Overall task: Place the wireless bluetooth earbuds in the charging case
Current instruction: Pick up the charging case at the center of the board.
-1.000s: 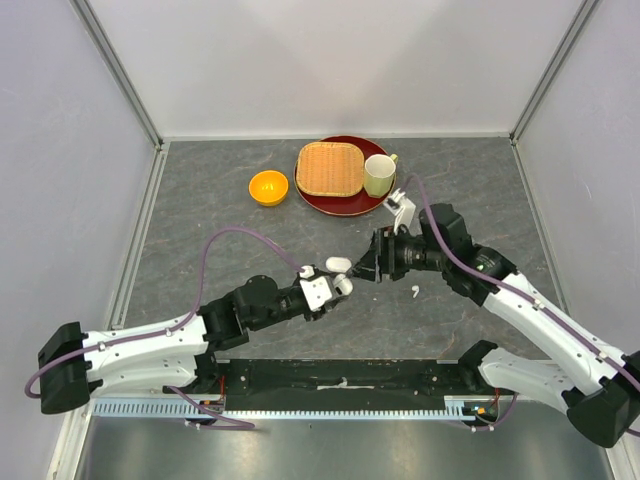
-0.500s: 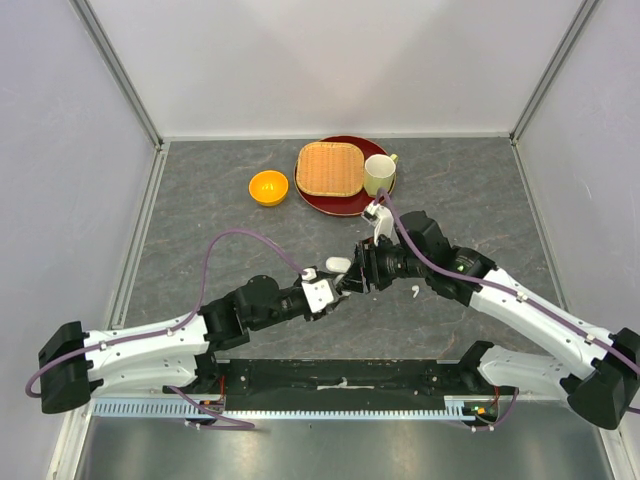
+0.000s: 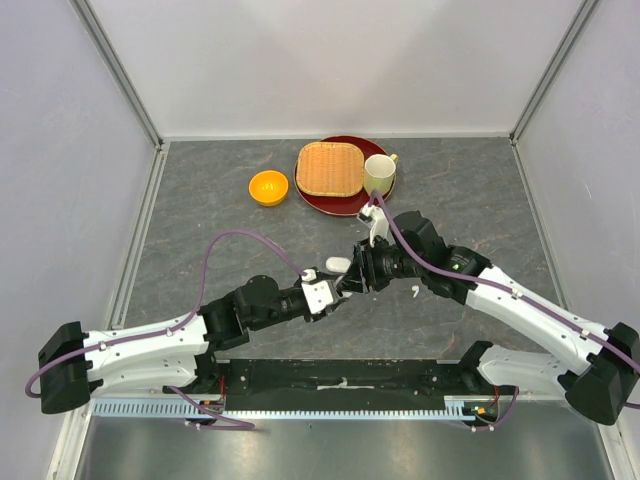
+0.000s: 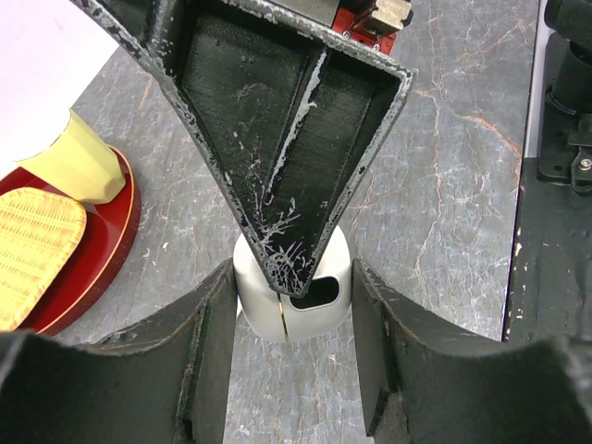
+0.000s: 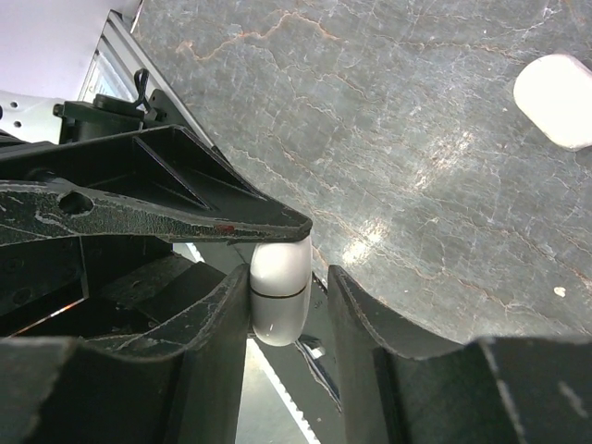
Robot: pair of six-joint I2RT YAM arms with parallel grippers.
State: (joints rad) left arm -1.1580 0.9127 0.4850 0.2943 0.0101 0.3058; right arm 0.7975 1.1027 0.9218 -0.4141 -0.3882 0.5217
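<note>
At mid-table, in front of the arms, the left gripper (image 4: 294, 310) held the white case (image 4: 264, 310) clamped between its narrowly parted jaws. The right gripper (image 5: 287, 287) straddled the same case crosswise with its jaws part open: one pad looked to touch the shell and the other stood a sliver off, so no firm hold showed. Whether those jaws carried an earbud I could not tell; the one earbud (image 3: 415, 291) plainly seen lay on the table (image 3: 200, 200) near the right gripper, apart from the case. The step looked like work on the case's lid end. To do it well, the left grip needed to be rigid, and the right jaws should centre above the seam (image 5: 277, 295) and close gently, since the glossy rounded shell could squirt out sideways. No brand, label or lettering could be read on case or grippers; only white scuffs marked the black fingers (image 4: 277, 139).
</note>
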